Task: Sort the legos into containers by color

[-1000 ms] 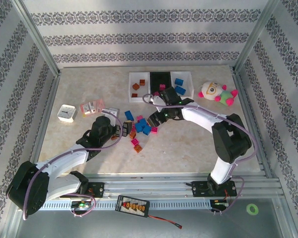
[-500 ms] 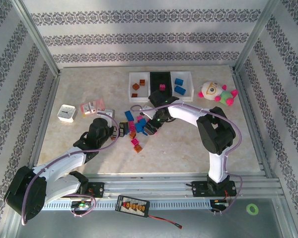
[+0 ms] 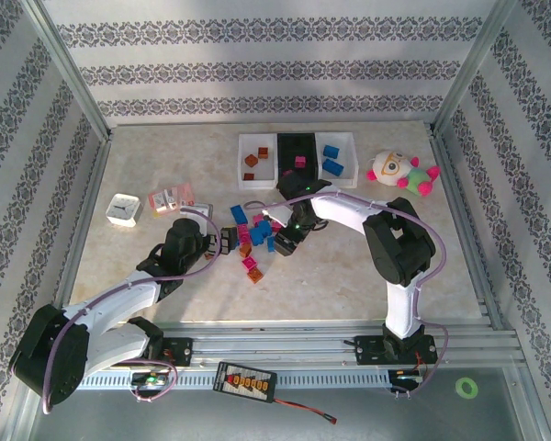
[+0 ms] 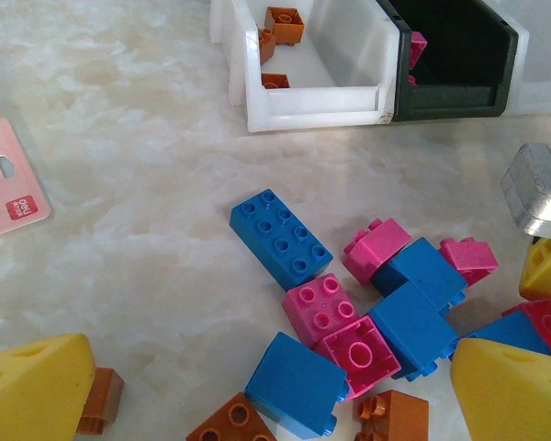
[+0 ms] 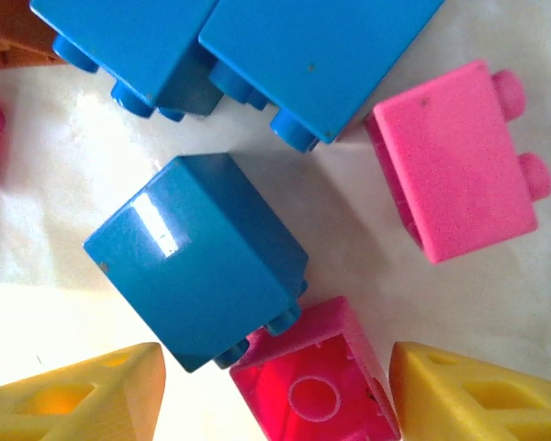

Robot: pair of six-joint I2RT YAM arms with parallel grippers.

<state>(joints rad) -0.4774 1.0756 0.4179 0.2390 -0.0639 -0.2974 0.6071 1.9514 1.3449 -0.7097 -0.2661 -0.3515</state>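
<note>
Magenta-pink plastic, hollow underside turned up: a small square brick (image 5: pixel 317 390) lying on the pale marbled worktop (image 5: pixel 372 276), just between the two yellow fingertips (image 5: pixel 73 400) of the right pincer (image 5: pixel 275 397). Pincer half spread, one tip on each side of the brick, not pinching anything as far as can be seen. Touching the upper-left corner of the brick, a glossy blue cube brick (image 5: pixel 197 257), tilted, studs against the magenta wall. To the upper right and apart, a lighter pink brick (image 5: pixel 450 165) on its side.

Probably the step in hand: taking this magenta brick for the black open bin (image 3: pixel 289 145), already holding two magenta pieces. Better to centre the tips on the two flat walls and to keep the left tip off the blue cube, so as not to carry two colours together. Then press gently and lift straight up, to avoid disturbing the loose heap (image 3: pixel 253 241) around.

From above, heap in the middle of the worktop, well apart from the row of bins at the far side: white bin with brown-orange bricks (image 3: pixel 264 170) at left, black one in the middle, white bin with blue bricks (image 3: pixel 349 142) at right. Left pincer (image 4: pixel 274 386) fully spread, holding nothing, low over the left side of the same heap.
</note>
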